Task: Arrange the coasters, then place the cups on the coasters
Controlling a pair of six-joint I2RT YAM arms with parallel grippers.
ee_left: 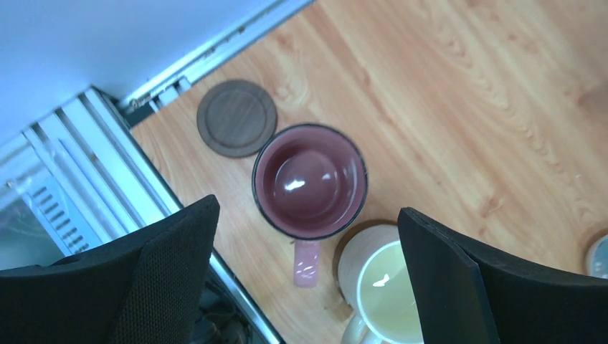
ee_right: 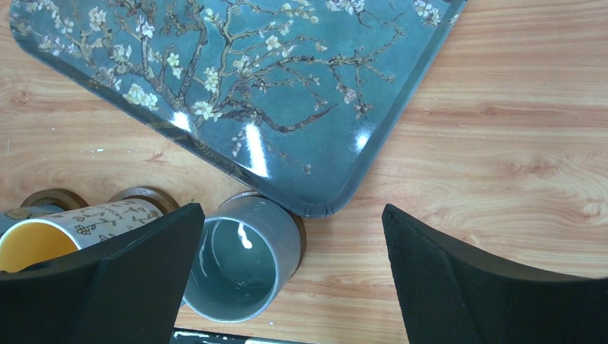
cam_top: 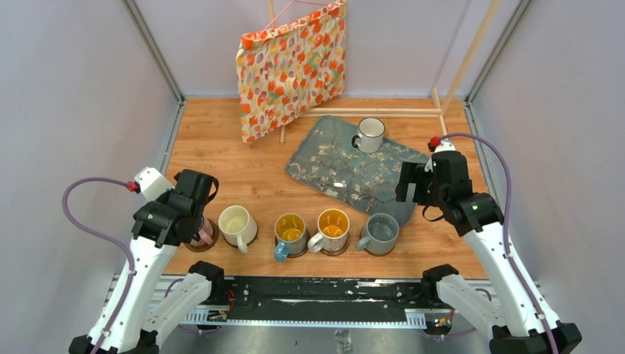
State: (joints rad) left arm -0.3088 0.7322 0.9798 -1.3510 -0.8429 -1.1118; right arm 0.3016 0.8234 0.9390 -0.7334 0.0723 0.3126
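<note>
A grey wall [cam_top: 74,88] closes the left side, and the wooden table [cam_top: 221,147] runs from it to a matching wall on the right. A black rail [cam_top: 317,295] lies along the table's near edge.

At the far left of the row the left gripper [ee_left: 308,208] hangs over the pink mug [ee_left: 310,180] with its jaws spread wide and holding nothing. A bare coaster [ee_left: 236,117] lies just beside that mug on its wall side, near the table's edge. A brown rim shows round the pink mug's foot, so it is standing on a coaster.

Next along stands the cream mug [cam_top: 237,223], with a coaster's edge showing under it in the left wrist view. After it come the blue-handled mug [cam_top: 290,232] and the patterned mug [cam_top: 332,227], both yellow inside, each on a dark disc. The grey mug [cam_top: 382,232] ends the row, also on a coaster.

Behind the row, a floral cloth [cam_top: 291,66] hangs at the back wall, with pale wooden sticks [cam_top: 368,112] lying along the table's far edge. The blue-grey tray [cam_top: 332,166] lies at an angle in mid-table. Its near corner is just beside the grey mug. The white mug [cam_top: 370,134] stands on the tray's far part.

The right gripper [ee_right: 290,211] hovers above that near corner, jaws wide apart and empty.
</note>
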